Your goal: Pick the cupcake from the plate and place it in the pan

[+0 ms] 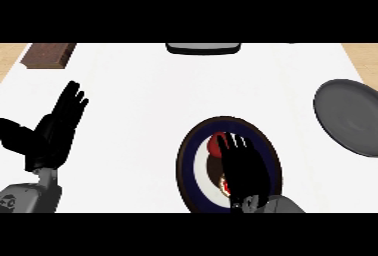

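Note:
A dark blue plate [193, 150] with a brown rim lies on the white counter, near the lower middle of the head view. On it sits the cupcake [215, 145], red on top with a pale base, mostly hidden. My right hand [244, 170] hovers over the plate and the cupcake with its fingers straight and pointing away from me. The grey pan [347, 117] lies at the right edge, apart from the plate. My left hand [55, 130] rests open at the left with its fingers up.
A brown block [48, 54] lies at the far left corner of the counter. A dark tray-like object [203, 48] sits at the far middle edge. Wooden floor shows beyond both far corners.

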Robot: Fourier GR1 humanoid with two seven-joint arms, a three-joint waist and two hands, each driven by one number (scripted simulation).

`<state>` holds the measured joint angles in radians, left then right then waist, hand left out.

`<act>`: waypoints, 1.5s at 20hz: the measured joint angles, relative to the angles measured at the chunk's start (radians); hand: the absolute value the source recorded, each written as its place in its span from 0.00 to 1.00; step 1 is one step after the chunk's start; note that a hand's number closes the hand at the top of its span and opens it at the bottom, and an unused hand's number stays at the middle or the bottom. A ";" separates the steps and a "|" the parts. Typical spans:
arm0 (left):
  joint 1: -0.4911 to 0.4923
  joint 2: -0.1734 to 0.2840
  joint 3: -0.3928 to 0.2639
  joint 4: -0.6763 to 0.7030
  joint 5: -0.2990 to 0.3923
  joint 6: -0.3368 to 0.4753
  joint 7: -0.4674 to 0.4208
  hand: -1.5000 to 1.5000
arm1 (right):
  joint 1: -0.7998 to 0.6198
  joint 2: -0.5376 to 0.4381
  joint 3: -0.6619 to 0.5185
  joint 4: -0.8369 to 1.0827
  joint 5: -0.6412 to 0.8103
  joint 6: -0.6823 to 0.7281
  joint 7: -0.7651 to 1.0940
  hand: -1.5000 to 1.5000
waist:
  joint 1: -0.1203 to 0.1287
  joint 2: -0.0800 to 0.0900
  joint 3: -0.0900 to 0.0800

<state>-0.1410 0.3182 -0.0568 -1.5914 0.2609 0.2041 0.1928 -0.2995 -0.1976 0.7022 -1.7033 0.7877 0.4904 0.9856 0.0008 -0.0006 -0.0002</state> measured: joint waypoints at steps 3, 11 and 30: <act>-0.015 -0.014 0.006 0.005 -0.016 -0.003 0.008 0.50 | 0.018 0.030 -0.017 0.034 0.032 -0.002 -0.022 0.00 | 0.000 0.000 0.000; 0.010 -0.047 0.027 -0.019 -0.044 -0.032 0.019 0.50 | 0.043 0.077 -0.034 0.095 0.137 -0.043 -0.124 1.00 | -0.001 -0.008 -0.003; -0.006 -0.079 0.091 -0.002 -0.082 -0.078 0.024 0.50 | 0.174 -0.044 -0.175 -0.035 0.201 -0.172 -0.410 1.00 | -0.005 -0.007 -0.002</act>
<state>-0.1469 0.2390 0.0340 -1.5930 0.1787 0.1261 0.2171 -0.1256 -0.2421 0.5271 -1.7381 0.9884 0.3184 0.5758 -0.0047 -0.0073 -0.0023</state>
